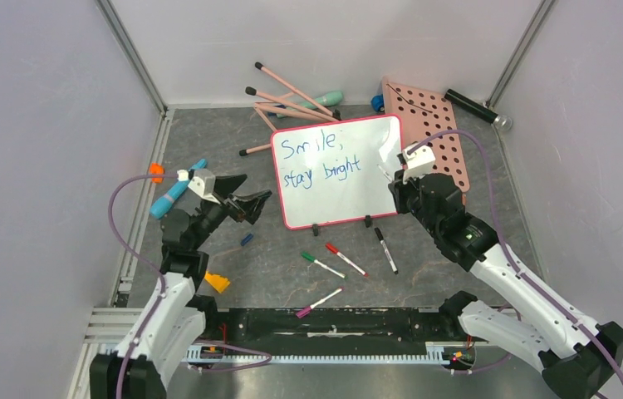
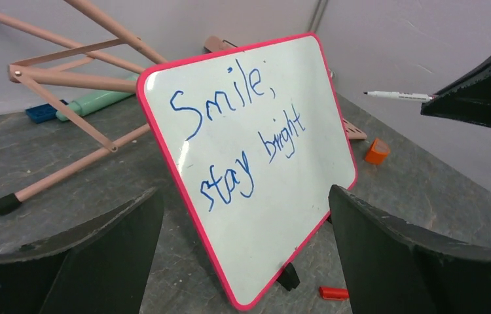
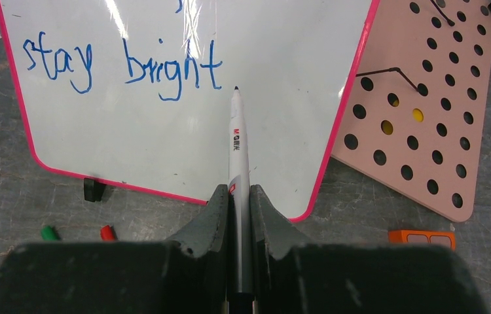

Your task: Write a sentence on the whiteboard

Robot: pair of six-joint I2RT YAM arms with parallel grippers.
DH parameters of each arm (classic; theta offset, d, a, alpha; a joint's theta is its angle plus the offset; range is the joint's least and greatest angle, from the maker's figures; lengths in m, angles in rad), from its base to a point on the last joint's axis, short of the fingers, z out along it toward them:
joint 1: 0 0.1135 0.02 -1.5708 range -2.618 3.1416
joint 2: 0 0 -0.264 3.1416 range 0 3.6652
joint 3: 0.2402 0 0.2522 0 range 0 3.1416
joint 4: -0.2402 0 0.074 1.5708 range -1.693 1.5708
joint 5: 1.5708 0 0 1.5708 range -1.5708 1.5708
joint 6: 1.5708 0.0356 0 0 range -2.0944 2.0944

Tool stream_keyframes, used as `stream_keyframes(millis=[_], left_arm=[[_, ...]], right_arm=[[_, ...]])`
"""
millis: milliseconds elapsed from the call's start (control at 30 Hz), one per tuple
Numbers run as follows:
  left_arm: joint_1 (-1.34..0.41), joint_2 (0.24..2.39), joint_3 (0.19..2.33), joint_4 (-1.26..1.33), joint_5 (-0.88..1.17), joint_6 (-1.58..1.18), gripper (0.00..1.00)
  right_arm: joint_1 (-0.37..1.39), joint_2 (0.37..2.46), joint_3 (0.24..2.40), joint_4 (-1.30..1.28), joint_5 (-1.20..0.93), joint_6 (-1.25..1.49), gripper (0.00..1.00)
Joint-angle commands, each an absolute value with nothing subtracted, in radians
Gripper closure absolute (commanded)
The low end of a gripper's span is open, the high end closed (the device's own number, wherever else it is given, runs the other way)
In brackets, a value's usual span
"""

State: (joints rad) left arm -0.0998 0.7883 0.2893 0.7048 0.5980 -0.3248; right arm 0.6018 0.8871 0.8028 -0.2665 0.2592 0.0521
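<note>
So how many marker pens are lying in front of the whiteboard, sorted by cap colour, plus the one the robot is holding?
Green-capped marker: 1
Red-capped marker: 1
Black-capped marker: 1
Pink-capped marker: 1
Uncapped marker, gripped in the right end effector: 1
Total: 5

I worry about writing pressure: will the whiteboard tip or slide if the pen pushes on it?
It may tip backward: the whiteboard leans on two small black feet. It may also slide, since the open left claw does not grip it.
</note>
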Motion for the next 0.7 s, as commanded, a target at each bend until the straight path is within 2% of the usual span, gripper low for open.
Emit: stream_keyframes(millis=[0,100,333,667], left_arm=[[-0.127,0.655,0.328,0.289,0.444,-0.243,0.00],[-0.128,0.608,0.349,0.163,0.422,-0.254,0.00],[-0.127,0.513,0.304,0.155,0.496,-0.232,0.00],[-0.127,0.515,0.334,0.010,0.203,-0.320,0.00]], right_arm=[[0.598,0.863,0.833,-0.263,0.265,0.047,1.00],[0.598,0.864,0.833,-0.264,0.260,0.046,1.00],[0.598,0.869,0.833,-0.260,0.250,0.052,1.00],[0.598,0.867,0.829,-0.255,0.233,0.066,1.00]])
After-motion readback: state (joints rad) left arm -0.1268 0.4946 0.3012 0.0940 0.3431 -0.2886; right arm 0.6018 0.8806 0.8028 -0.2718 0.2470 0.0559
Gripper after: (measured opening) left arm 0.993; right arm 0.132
